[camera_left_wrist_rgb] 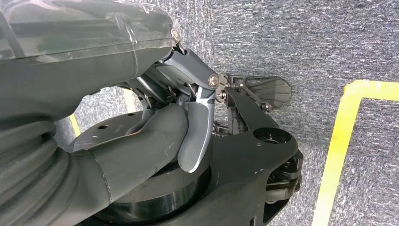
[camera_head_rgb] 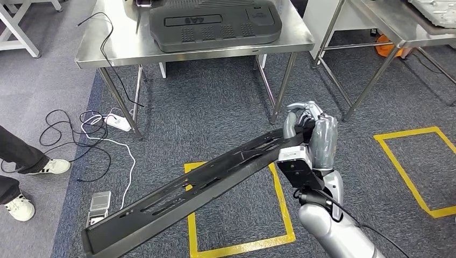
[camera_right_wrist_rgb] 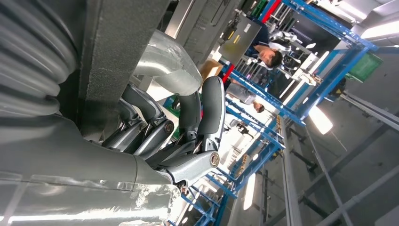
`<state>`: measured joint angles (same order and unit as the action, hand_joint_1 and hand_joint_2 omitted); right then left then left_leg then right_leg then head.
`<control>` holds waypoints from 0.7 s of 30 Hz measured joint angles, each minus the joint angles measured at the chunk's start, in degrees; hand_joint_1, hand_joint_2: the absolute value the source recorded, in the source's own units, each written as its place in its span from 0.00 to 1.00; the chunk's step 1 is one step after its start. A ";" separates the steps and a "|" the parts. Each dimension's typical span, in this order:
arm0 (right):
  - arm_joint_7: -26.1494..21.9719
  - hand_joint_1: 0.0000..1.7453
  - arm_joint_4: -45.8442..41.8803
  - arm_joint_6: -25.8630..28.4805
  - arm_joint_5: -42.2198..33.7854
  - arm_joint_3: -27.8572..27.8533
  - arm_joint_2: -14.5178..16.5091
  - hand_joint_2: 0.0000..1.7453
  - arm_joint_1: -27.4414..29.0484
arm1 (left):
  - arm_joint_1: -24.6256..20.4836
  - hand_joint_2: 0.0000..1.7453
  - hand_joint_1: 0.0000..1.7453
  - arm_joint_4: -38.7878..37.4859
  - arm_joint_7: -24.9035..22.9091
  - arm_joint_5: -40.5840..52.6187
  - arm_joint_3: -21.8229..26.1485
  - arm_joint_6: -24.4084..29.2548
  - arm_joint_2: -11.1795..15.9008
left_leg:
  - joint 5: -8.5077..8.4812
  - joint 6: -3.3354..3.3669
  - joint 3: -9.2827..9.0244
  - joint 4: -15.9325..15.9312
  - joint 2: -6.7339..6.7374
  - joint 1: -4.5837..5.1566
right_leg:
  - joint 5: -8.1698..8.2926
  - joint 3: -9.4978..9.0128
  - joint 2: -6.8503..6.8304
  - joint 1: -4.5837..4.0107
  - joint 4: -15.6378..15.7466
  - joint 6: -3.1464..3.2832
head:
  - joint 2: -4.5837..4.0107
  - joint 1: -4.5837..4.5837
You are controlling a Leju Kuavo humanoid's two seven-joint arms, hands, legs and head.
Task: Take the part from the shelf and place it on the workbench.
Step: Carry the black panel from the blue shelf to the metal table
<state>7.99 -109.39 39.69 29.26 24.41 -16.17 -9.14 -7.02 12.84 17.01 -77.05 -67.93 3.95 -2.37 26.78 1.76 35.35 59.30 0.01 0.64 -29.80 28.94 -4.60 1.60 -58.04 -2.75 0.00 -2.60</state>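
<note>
Head view: unlabelled part (camera_head_rgb: 188, 193) in right hand (camera_head_rgb: 314, 137)

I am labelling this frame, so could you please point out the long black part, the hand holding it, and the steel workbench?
long black part (camera_head_rgb: 183, 196), head view, middle of its length.
right hand (camera_head_rgb: 314, 137), head view, back of the hand.
steel workbench (camera_head_rgb: 113, 51), head view, bare tabletop.

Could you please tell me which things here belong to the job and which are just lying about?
Belongs to the job:
long black part, gripped at one end by the right hand
steel workbench

Just lying about:
white power strip
black cables
grey moulded panel
yellow floor tape
</note>
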 joint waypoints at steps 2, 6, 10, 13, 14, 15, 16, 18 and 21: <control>0.10 1.00 -0.10 0.01 0.02 -0.01 -0.02 1.00 0.05 | 0.07 1.00 1.00 0.00 -0.01 -0.22 0.01 -0.33 0.00 | 0.57 0.80 -1.35 -0.95 -0.39 -0.34 | -0.07 0.30 0.95 0.26 -2.28 -0.45 | 0.00 -0.13; 0.45 1.00 -0.40 0.06 0.52 -0.12 -0.11 1.00 0.50 | 0.11 1.00 1.00 -0.01 0.08 -1.22 0.06 -0.69 -0.02 | 1.16 1.31 -3.53 -1.36 -1.01 -0.57 | -5.19 7.91 4.22 0.30 -13.91 -0.48 | 0.00 -0.65; 0.71 1.00 -0.57 0.07 0.89 -0.19 -0.22 1.00 1.25 | 0.19 1.00 1.00 -0.01 0.10 -1.38 0.10 -0.71 -0.03 | 2.58 0.12 -5.34 -1.25 -1.78 -1.13 | -0.16 9.78 4.43 0.55 -10.46 -0.86 | 0.00 -0.85; 0.94 1.00 -0.76 0.05 0.89 -0.23 -0.32 1.00 1.23 | 0.19 1.00 1.00 -0.09 0.11 -1.39 0.16 -0.69 0.06 | 4.21 -1.48 -6.69 -1.30 -2.06 -1.31 | 3.65 7.02 4.57 0.47 -1.91 -0.34 | 0.00 -1.13; 1.03 1.00 -0.76 0.05 0.84 -0.25 -0.34 1.00 1.20 | 0.18 1.00 1.00 -0.12 0.14 -1.41 0.21 -0.67 0.09 | 4.44 -1.98 -6.94 -1.28 -2.11 -1.20 | 3.13 6.81 4.60 0.36 -1.50 0.44 | 0.00 -1.09; 1.09 1.00 -0.76 0.04 0.77 -0.26 -0.37 1.00 1.11 | 0.12 1.00 1.00 -0.12 0.17 -1.44 0.28 -0.64 0.09 | 4.43 -2.38 -7.10 -1.06 -2.16 -1.16 | 2.54 6.45 4.60 0.32 -1.43 1.38 | 0.00 -0.94; 1.16 1.00 -0.78 0.04 0.65 -0.29 -0.39 1.00 0.99 | 0.06 1.00 1.00 -0.12 0.20 -1.47 0.35 -0.60 0.09 | 4.10 -2.75 -7.06 -0.11 -2.07 -1.17 | 2.44 5.88 4.59 0.30 -1.36 2.04 | 0.00 -0.76; 1.22 1.00 -0.83 0.04 0.38 -0.33 -0.44 1.00 0.62 | -0.18 1.00 1.00 -0.12 0.25 -1.54 0.47 -0.47 0.09 | 2.65 -3.29 -4.80 4.93 -1.54 -1.20 | 1.44 4.13 4.39 0.28 -1.02 3.05 | 0.00 -0.33; 1.21 1.00 -0.87 0.04 -0.21 -0.33 -0.48 1.00 0.23 | -0.41 1.00 1.00 -0.11 0.35 -1.66 0.53 -0.32 0.09 | 4.71 -3.67 2.55 14.43 -0.93 -1.01 | -0.54 1.02 4.04 -0.10 -0.21 3.75 | 0.00 0.13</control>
<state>9.20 -110.27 39.74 29.05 24.09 -16.65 -8.92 -7.43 12.73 17.36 -78.71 -67.40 3.63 -2.27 31.49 -1.91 37.89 73.74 -0.92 -0.36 -30.34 29.96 -0.56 1.51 -58.25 1.01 0.00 -2.46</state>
